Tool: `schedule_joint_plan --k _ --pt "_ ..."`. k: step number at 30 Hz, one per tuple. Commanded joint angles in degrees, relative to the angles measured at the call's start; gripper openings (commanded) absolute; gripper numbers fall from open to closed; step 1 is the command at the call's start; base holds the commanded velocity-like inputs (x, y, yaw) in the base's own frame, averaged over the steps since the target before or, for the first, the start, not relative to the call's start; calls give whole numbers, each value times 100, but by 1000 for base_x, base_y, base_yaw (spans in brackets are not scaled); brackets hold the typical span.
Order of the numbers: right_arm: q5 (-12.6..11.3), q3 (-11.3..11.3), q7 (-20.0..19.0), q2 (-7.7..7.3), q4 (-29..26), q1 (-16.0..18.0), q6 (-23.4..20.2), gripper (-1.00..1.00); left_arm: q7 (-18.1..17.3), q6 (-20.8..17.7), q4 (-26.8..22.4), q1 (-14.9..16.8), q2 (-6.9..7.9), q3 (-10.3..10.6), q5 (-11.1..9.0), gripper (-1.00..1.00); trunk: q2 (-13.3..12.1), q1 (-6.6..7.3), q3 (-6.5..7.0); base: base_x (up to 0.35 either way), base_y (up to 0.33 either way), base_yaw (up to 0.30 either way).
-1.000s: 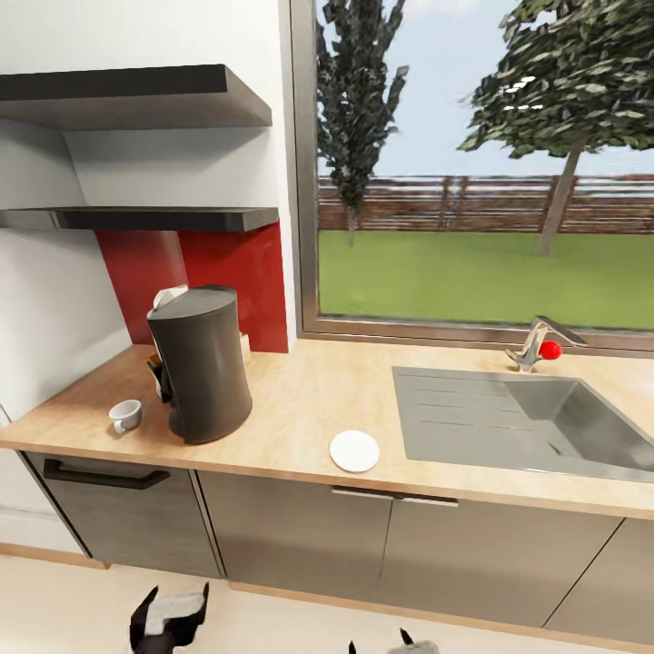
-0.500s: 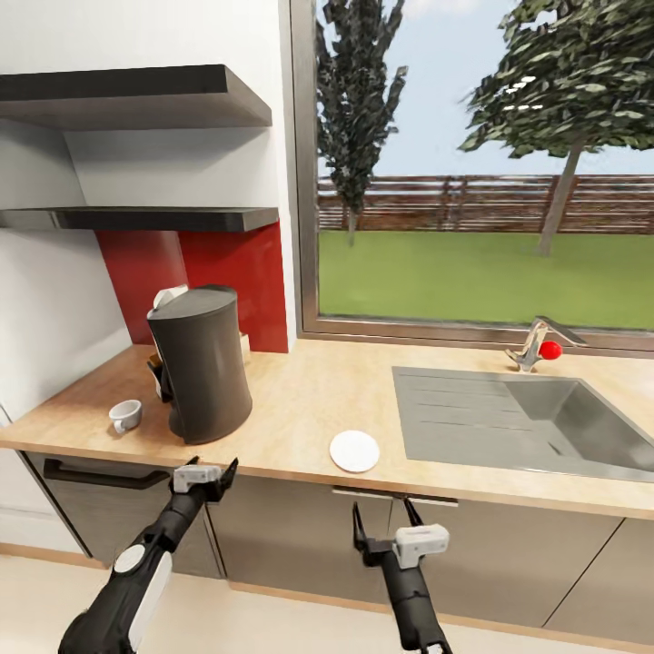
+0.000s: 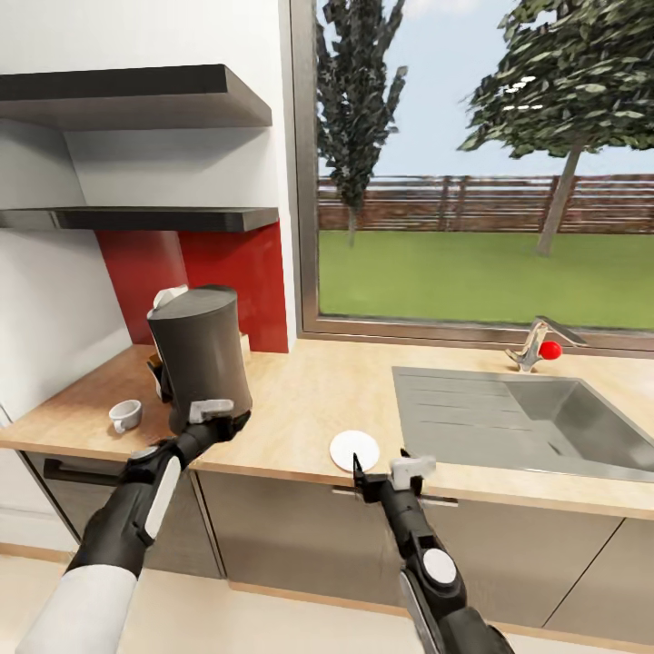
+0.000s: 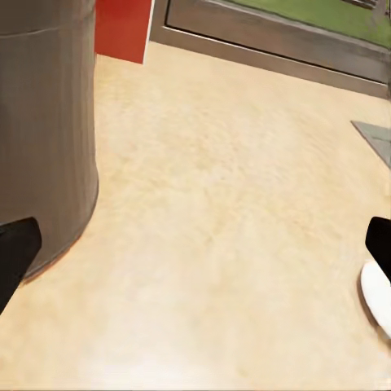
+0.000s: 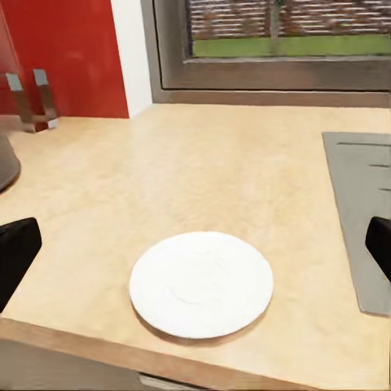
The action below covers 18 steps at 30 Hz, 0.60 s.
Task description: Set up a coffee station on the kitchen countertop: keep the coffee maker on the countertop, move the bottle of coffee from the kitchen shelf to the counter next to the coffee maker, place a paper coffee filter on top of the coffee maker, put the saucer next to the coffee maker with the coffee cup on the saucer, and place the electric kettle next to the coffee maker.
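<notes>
with both the right gripper (image 3: 381, 465) and left gripper (image 3: 218, 420) spread wide and empty, the saucer (image 5: 201, 283) lay just ahead of the right jaws, apart from the coffee maker (image 3: 200, 363) (little of the task was judged done).

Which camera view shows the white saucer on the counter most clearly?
The right wrist view: the saucer lies whole and large between the open fingers. The head view shows it small, near the counter's edge; the left wrist view catches just its rim.

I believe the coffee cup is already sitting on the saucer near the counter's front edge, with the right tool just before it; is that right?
Not quite: the saucer is bare, as the right wrist view shows. The coffee cup stands on the counter beside the coffee maker. The right tool is indeed just before the saucer.
</notes>
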<state>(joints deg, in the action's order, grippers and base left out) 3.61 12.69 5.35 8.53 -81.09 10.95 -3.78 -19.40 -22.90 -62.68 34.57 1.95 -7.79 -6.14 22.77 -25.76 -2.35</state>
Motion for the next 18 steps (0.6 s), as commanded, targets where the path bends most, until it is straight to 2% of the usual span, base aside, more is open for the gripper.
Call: schedule_joint_plan --k 1,3,6,9,10,15,18 --pt "15 4 36 -1 -6 207 -361 100 -9 -252 -1 150 -7 -5 -49 100 15 -3 -17 0 0 0" --pt "-162 0 36 -1 -3 522 -916 100 -5 -689 15 409 -20 81 -41 100 15 -3 -17 0 0 0" --pt "-733 -12 24 -20 9 892 -1650 100 -9 -1368 79 717 3 443 -42 100 15 -3 -17 0 0 0" --pt "-1109 -28 20 -44 31 1154 -2154 100 -6 -1659 188 963 10 672 -55 100 15 -3 -17 0 0 0" --pt "-1232 -56 19 -63 23 1303 -2493 100 -6 -1741 256 1072 34 730 -82 100 15 -3 -17 0 0 0" --pt "-1275 -55 19 -75 39 1351 -2620 100 -37 -1787 317 1064 69 705 -96 100 15 -3 -17 0 0 0" --pt "-1281 -61 19 -85 37 1353 -2633 100 -351 -1834 431 1071 82 707 -89 100 15 -3 -17 0 0 0"
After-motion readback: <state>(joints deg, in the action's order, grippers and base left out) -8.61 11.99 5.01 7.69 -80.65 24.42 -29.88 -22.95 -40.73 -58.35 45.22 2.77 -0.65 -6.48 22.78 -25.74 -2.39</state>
